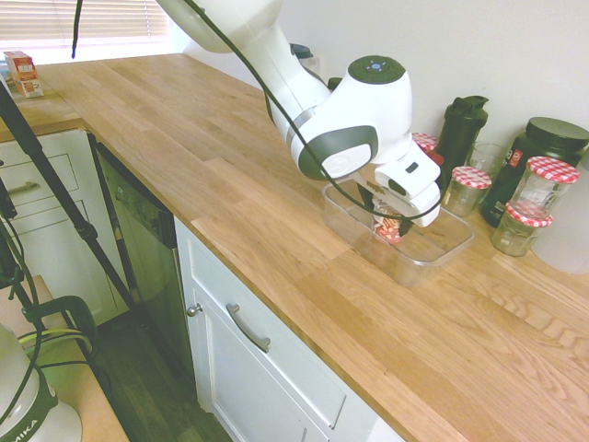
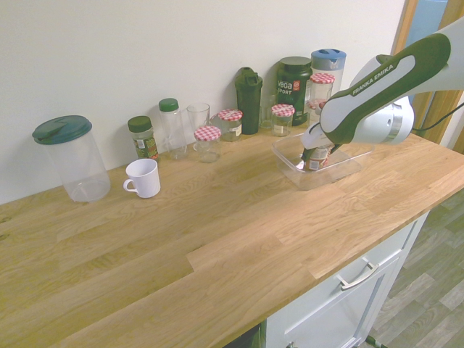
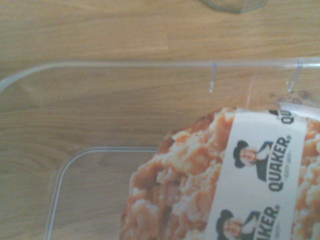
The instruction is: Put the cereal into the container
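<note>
Cereal (image 1: 390, 227), a small cup-sized pack printed in red, pink and white, sits inside the container (image 1: 442, 257), the shallow clear plastic tub with rounded corners on the right part of the wooden worktop (image 1: 230, 166) in the first exterior view. The gripper (image 1: 386, 214) reaches steeply down into the tub and stands right at the pack; the fingers are mostly hidden behind the white hand, but as far as I can judge the jaws are parted wide, so the pack looks let go, not pinched. From the wrist view the pack's paper lid, with its Quaker print, fills one corner, and the tub's thin rim runs across the wood grain beyond it. Done well, this step means lifting straight up and clear with the jaws kept apart, so a finger does not catch the lid's edge and tip the light pack, or drag the slippery tub across the smooth oiled boards. Nearby jars (image 1: 467, 190) with red-and-white checked lids, of hard glass, stand just beyond the tub's far side, so any withdrawal is better kept away from them.
</note>
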